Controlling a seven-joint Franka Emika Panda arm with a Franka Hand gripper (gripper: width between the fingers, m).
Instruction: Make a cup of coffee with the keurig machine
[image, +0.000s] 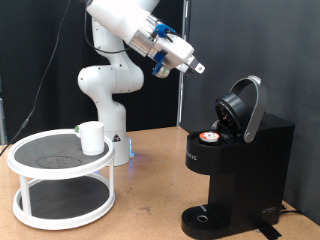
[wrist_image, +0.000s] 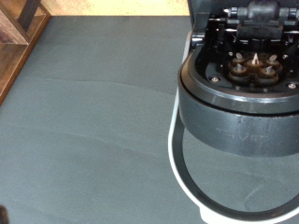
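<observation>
Exterior view: tool (image: 197, 68), grip state unclear, hovers above the lid-up keurig machine (image: 238, 160); cup (image: 92, 137) stands apart.

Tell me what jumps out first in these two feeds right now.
The boxy matte-black keurig machine on the exterior view's right stands with its rounded lid raised and an orange-topped pod in the chamber. The white arm's gripper hangs in the air above it, to its left. The plain white cylindrical cup stands on a round white two-tier stand at left.
</observation>
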